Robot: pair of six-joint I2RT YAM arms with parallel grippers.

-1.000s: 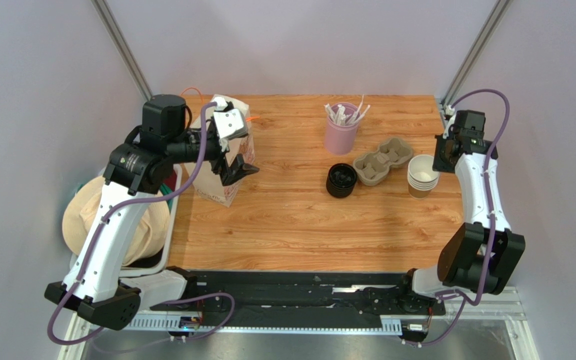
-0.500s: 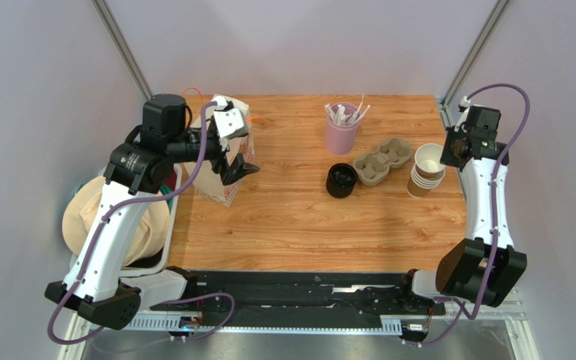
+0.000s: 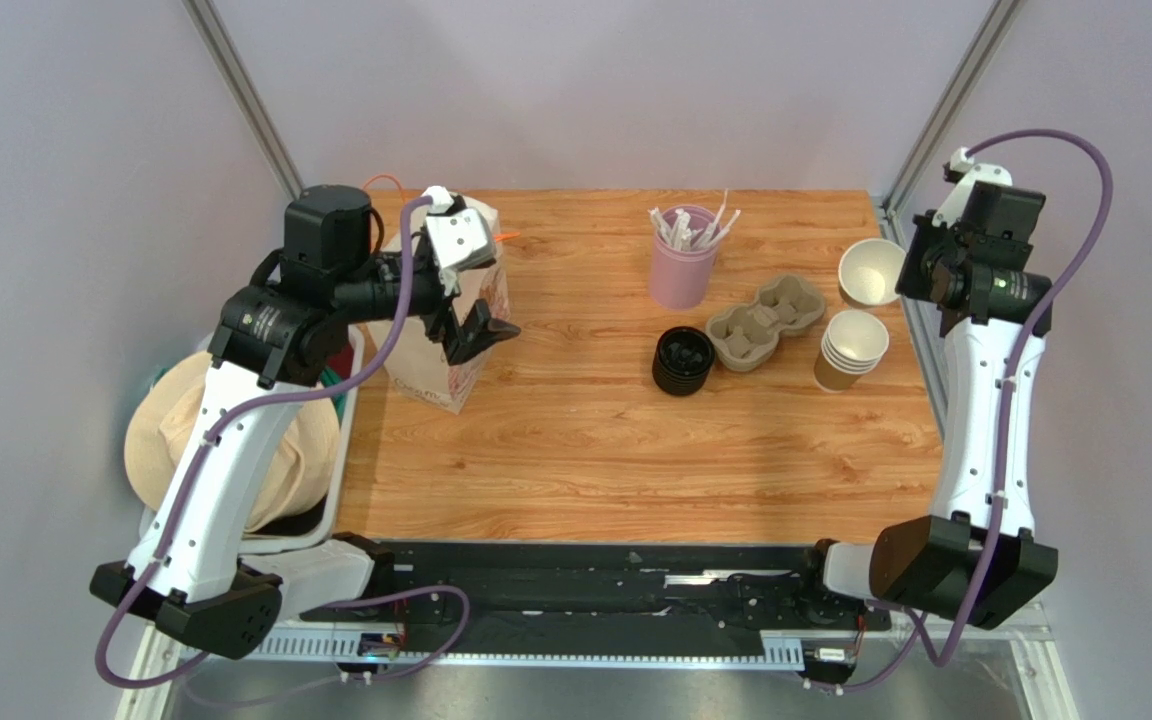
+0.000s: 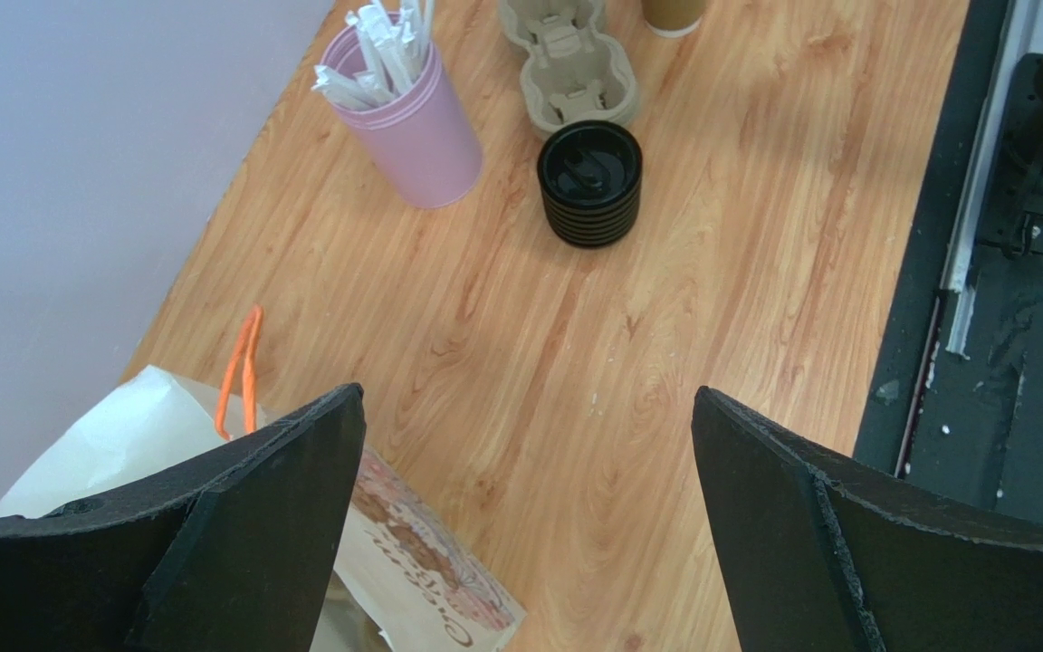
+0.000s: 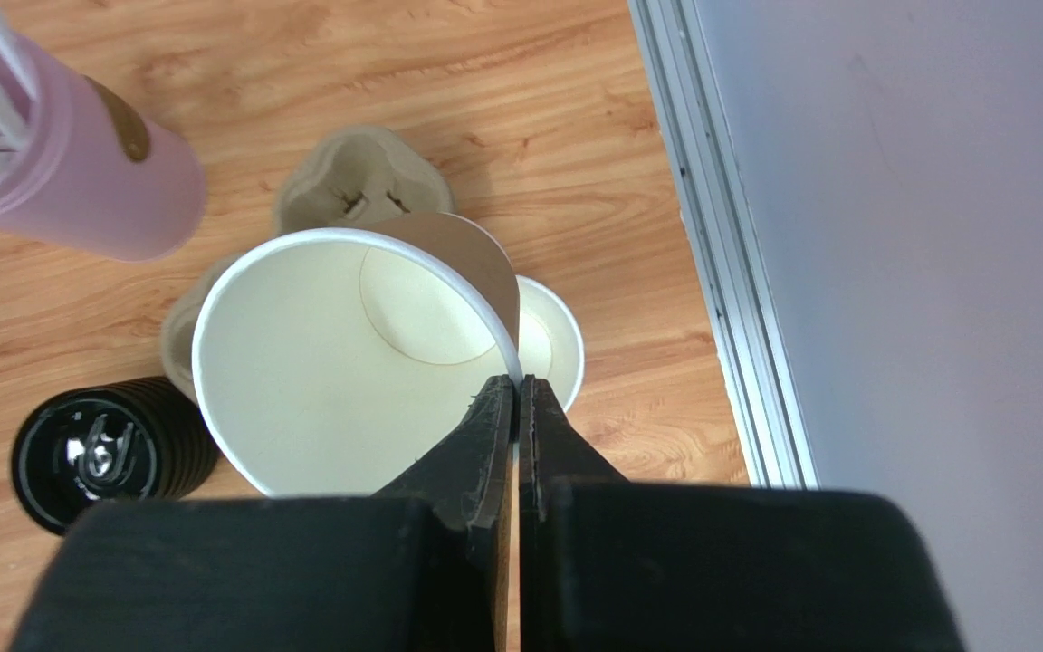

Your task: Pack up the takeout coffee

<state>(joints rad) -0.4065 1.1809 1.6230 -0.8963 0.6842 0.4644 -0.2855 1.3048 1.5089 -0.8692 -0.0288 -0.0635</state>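
right wrist: right hand (image 5: pixel 515 394) pinches paper cup (image 5: pixel 337 353) rim, near cup stack (image 5: pixel 557 342)

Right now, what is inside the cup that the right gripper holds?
The held cup is empty: its white wall and round bottom show from the right wrist. The right gripper pinches the rim and hides a little of the near wall.

Lab test cell: plain walls (image 3: pixel 612 90) enclose a wooden table (image 3: pixel 612 450).
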